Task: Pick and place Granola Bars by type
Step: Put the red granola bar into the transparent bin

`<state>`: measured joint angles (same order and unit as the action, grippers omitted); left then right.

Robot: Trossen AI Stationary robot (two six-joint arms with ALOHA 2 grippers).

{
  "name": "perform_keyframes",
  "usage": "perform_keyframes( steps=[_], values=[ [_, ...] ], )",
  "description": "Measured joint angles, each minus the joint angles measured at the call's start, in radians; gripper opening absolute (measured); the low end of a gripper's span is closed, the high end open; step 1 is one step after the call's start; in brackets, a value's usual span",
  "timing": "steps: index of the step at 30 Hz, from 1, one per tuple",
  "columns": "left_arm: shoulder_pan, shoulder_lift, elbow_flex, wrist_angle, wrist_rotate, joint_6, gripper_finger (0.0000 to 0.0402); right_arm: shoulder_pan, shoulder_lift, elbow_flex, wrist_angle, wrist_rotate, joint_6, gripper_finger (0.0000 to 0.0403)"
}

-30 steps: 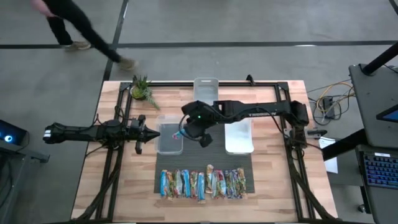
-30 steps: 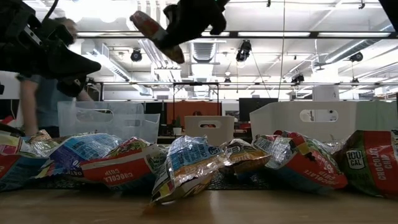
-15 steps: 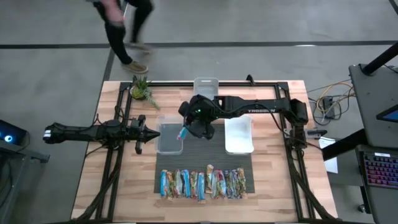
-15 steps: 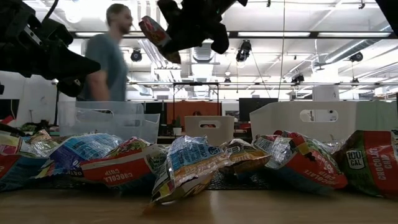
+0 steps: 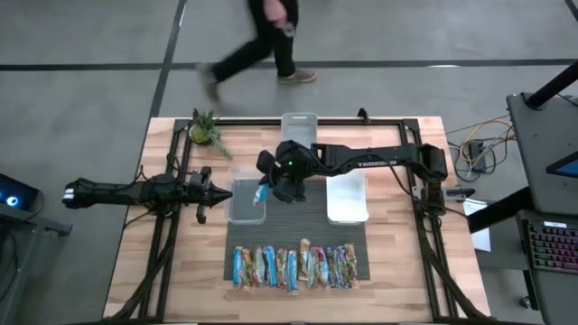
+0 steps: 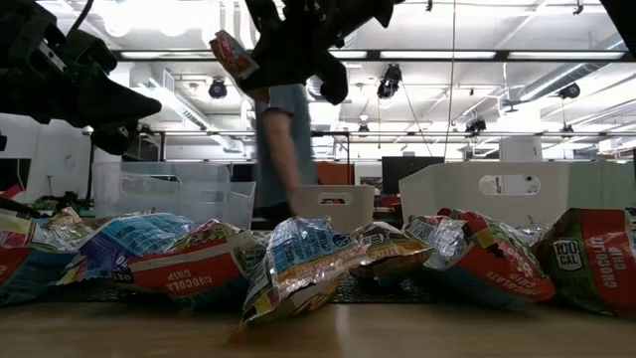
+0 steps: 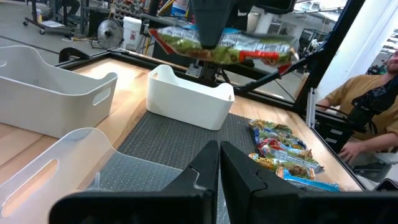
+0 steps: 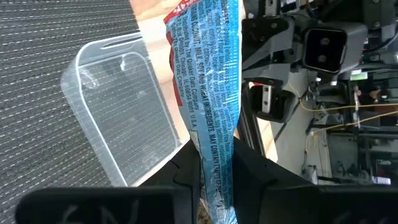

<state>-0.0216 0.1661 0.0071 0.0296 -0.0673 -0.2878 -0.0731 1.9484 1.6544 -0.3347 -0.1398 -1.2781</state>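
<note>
My right gripper (image 5: 271, 187) hangs above the clear bin (image 5: 247, 199), shut on one granola bar (image 8: 210, 93), a blue printed wrapper with a red end. That bar also shows high in the low view (image 6: 231, 52) and in the left wrist view (image 7: 224, 47). Several more granola bars (image 5: 294, 266) lie side by side in a row on the dark mat (image 5: 298, 217) near the table's front. My left gripper (image 7: 219, 163) waits shut at the table's left, just left of the clear bin, holding nothing. My right gripper pinches the bar's two flat faces (image 8: 214, 163) between its two fingers, away from the red end (image 8: 186, 15). The fingers slant down from the table's right. Most of the bar sticks out past the fingertips, lifted clear over the clear bin.
A white bin (image 5: 346, 197) stands on the right part of the mat and another bin (image 5: 299, 125) at the far edge. A small potted plant (image 5: 206, 132) sits at the far left. A person (image 5: 262, 41) walks on the floor behind the table.
My right gripper has rolled about its own axis and sunk a little over the clear bin, turning the held bar with it. The bar stays clear of the bin. The person behind the table has walked from the left toward the right.
</note>
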Motion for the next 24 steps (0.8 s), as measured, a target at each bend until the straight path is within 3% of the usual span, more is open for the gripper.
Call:
perform_keyframes(
  steps=[13,24],
  values=[
    [0.0,0.0,0.0,0.0,0.0,0.0,0.0,0.002,0.033,-0.048,0.115,0.0,0.008,0.0052],
    [0.0,0.004,0.0,0.0,-0.001,0.0,0.0,0.008,0.182,0.11,0.134,0.008,0.014,0.0052]
  ],
)
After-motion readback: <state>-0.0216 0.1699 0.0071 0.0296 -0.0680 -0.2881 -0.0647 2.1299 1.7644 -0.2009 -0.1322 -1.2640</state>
